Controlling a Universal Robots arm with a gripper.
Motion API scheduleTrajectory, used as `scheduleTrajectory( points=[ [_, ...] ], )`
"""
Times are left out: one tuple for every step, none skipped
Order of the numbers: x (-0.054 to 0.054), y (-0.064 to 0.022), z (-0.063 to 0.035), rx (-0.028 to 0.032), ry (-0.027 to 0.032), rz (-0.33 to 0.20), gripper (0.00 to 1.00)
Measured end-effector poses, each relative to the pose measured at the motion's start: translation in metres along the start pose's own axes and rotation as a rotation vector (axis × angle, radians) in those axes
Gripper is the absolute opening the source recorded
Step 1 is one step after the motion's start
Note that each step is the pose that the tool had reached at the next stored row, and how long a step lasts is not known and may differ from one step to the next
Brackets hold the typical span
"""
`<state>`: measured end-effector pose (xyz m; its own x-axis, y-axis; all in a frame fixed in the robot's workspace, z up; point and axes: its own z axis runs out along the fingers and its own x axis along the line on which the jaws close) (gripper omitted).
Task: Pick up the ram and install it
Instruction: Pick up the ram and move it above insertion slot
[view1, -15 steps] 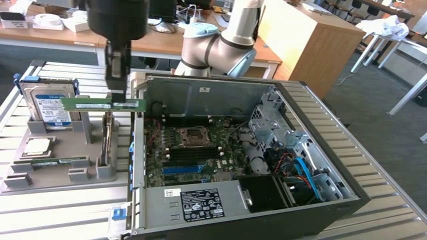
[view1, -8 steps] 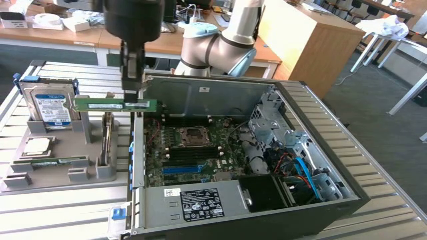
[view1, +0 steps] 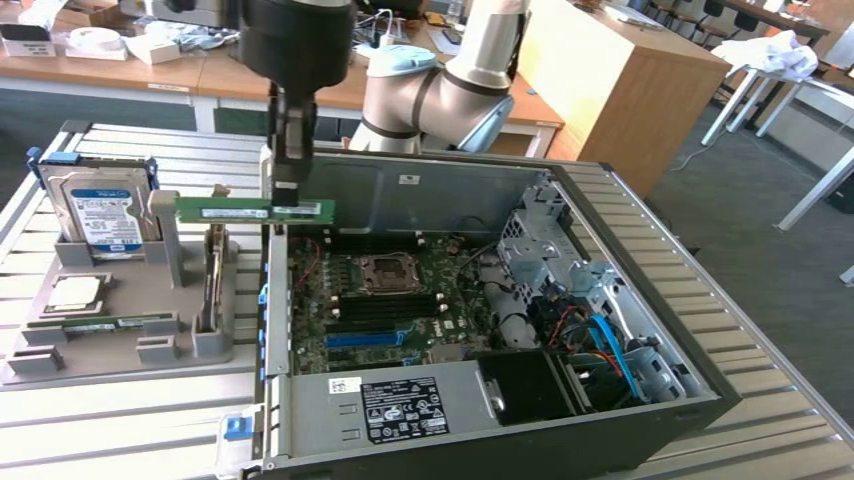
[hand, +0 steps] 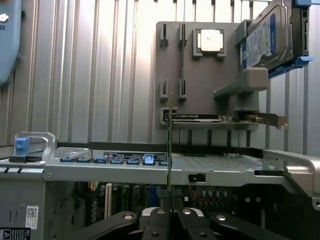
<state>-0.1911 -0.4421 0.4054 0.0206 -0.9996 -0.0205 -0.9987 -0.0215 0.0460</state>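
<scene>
My gripper (view1: 287, 203) hangs over the left wall of the open computer case (view1: 641, 300) and is shut on the ram (view1: 227, 210), a long green stick held level in the air. In the wrist view the ram (hand: 170, 150) is edge-on, a thin strip rising from between my fingers (hand: 159, 220), with the gripper (hand: 170, 212) closed around its lower end. Below and toward the exterior view's right lies the motherboard (view1: 387, 300) with its black memory slots (view1: 387, 308) and the processor socket (view1: 388, 268).
A grey holder tray (view1: 120, 345) at the exterior view's left carries a hard drive (view1: 100, 215), a square silver processor (view1: 76, 293), a second green stick (view1: 107, 322) standing on its long edge and an upright card (view1: 214, 285). The power supply (view1: 400, 405) and drive cage (view1: 547, 240) crowd the case.
</scene>
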Motion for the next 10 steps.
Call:
scheduleTrajectory(
  points=[
    [0.000,-0.0022,-0.0001,0.0001,0.0000,0.000,0.11],
    [0.000,-0.0043,-0.0001,0.0001,-0.0001,0.000,0.11],
    [0.000,-0.0065,-0.0002,0.0001,-0.0001,0.000,0.11],
    [0.000,-0.0085,-0.0004,0.0000,-0.0001,0.000,0.11],
    [0.000,-0.0106,-0.0005,0.0000,0.0000,0.000,0.11],
    [0.000,-0.0130,-0.0006,0.0001,-0.0001,0.000,0.11],
    [0.000,-0.0152,-0.0006,0.0001,-0.0001,0.000,0.11],
    [0.000,-0.0174,-0.0008,0.0001,-0.0001,0.000,0.11],
    [0.000,-0.0195,-0.0009,0.0000,0.0000,0.000,0.11],
    [0.000,-0.0218,-0.0010,0.0000,0.0000,0.000,0.11]
  ],
)
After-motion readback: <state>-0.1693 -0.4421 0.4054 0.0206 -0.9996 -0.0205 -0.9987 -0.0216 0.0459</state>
